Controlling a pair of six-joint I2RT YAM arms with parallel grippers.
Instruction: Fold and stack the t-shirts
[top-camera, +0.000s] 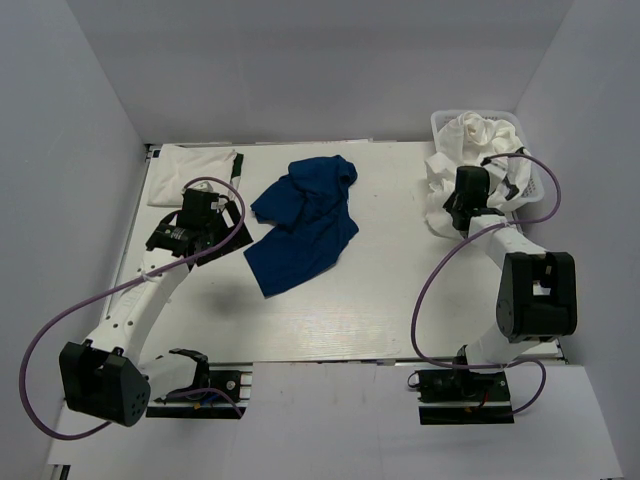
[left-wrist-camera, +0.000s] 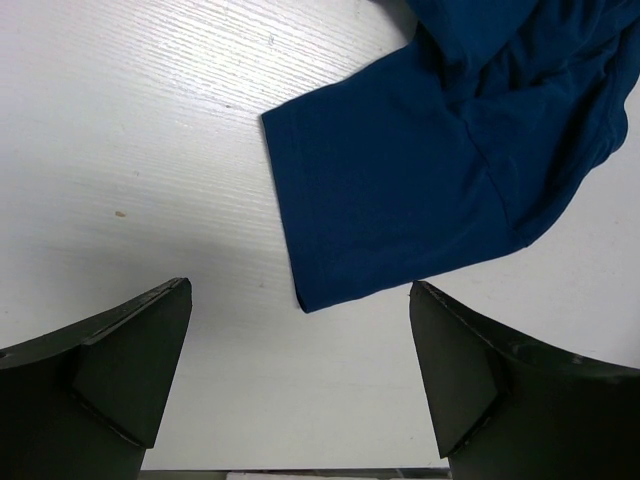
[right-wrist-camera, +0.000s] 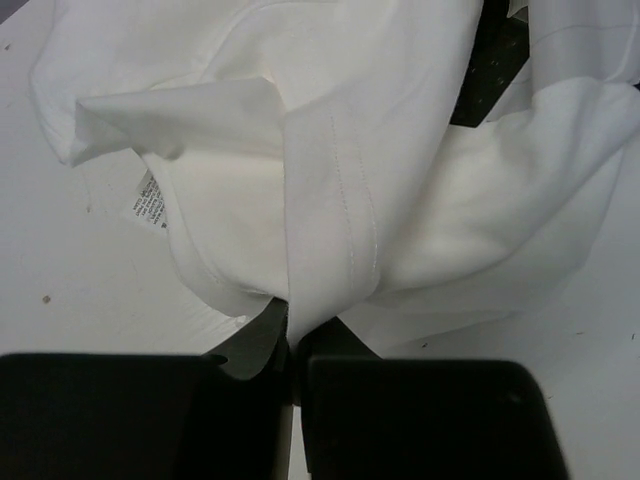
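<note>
The right gripper (right-wrist-camera: 293, 348) was clenched on a fold of a white shirt (right-wrist-camera: 340, 190), pinching it at the cloth's near edge, so the rest of that shirt lay on the far side of the hand. It ran up toward the basket (top-camera: 540, 180) in the far right corner of the table (top-camera: 400, 300). Any pull would probably have had to go nearward and to the left, onto bare table, to draw the cloth out. A small label (right-wrist-camera: 148, 200) showed on the shirt, left of the pinch. The left gripper (top-camera: 228, 238) hung with its jaws released and wide apart, holding nothing. The blue shirt (top-camera: 305, 220) lay just to its right in the middle of the table, crumpled, with its long axis running from near left to far right. One sleeve hem lay just beyond the open jaws without touching them. The left arm was plainly the nearer to the blue shirt, the right arm to the white ones at the basket. By count there was one blue shirt, one folded white shirt (top-camera: 195, 160) at the far left edge, and one white shirt in the grip. There was also a heap of white cloth (top-camera: 480, 132) in the basket whose number could not be told, plus one basket and two arms.
</note>
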